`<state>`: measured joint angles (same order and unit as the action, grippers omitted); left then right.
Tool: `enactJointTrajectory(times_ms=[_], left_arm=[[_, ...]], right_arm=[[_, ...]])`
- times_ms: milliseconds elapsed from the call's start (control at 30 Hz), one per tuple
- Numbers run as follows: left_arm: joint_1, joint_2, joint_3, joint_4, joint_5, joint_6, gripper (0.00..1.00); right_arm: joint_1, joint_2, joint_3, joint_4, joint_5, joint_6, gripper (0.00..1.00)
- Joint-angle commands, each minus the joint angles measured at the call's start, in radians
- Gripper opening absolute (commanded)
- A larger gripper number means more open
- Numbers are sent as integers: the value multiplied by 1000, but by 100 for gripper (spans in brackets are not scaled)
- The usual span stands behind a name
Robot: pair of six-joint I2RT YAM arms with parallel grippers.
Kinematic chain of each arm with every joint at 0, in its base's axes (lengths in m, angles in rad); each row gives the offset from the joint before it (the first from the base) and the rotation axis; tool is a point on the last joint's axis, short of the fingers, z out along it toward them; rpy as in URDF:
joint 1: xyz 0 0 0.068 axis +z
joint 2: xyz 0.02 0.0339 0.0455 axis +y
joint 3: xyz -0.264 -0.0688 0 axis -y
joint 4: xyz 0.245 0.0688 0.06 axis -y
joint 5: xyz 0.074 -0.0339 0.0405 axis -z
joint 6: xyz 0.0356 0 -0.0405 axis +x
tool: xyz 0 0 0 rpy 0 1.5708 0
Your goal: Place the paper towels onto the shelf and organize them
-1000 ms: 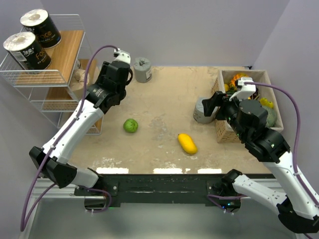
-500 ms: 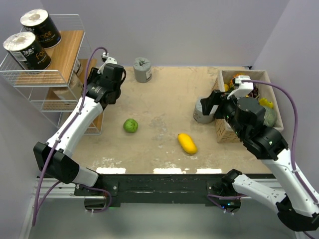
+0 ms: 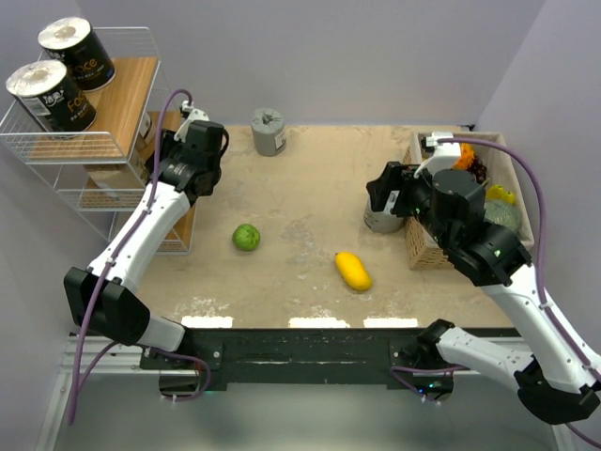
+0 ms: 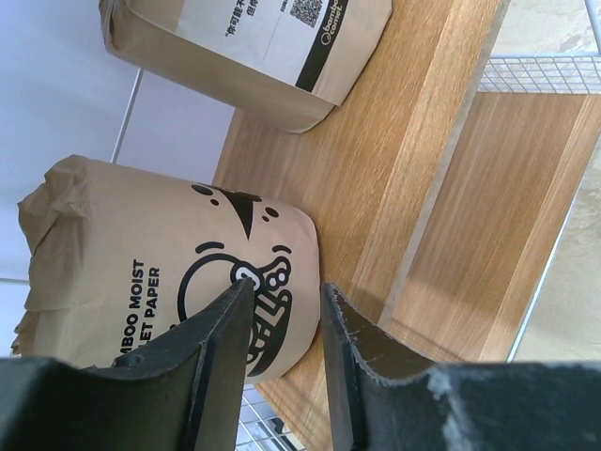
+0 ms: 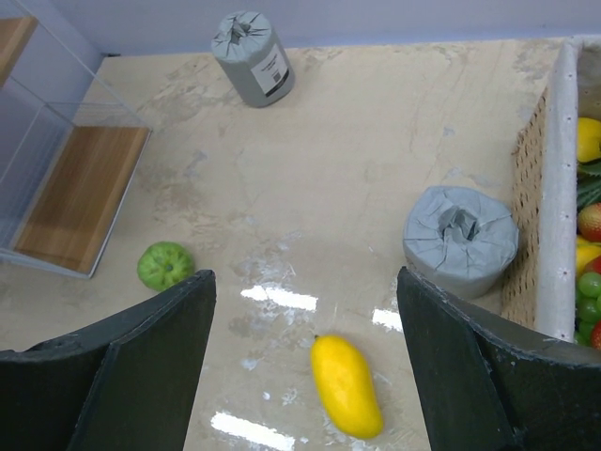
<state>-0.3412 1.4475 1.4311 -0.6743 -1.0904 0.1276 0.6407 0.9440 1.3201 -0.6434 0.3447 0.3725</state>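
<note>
Lilac walls, mottled sandy tabletop. Left, the white wire shelf with wooden boards holds two glossy black-wrapped paper towel rolls on top and two crinkly tan-wrapped rolls lower, before the left gripper, partly open and empty. Two grey-wrapped rolls stand on the tabletop; the right gripper gapes, empty.

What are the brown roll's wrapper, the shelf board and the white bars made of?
Brown roll: matte kraft paper, it seems; it creases and crumples at the end. Shelf board: wood or wood-look laminate, showing straight grain and slight sheen. White bars: probably painted metal wire, thin and stiff-looking.
</note>
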Motion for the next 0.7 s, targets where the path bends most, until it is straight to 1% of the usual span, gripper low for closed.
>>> enactJointTrajectory(times_ms=[0,300,500,667], left_arm=[[11,-16,18,-1,-31,-19,41],[13,-45,-6,1,-12,-16,45],[25,-96,-50,50,-14,13,48],[25,-78,-20,33,17,1,49]], right_arm=[[-3,10,33,7,-38,5,82],[-3,19,30,1,-58,37,82],[-1,22,33,-13,-64,49,82],[-3,30,36,-18,-67,51,82]])
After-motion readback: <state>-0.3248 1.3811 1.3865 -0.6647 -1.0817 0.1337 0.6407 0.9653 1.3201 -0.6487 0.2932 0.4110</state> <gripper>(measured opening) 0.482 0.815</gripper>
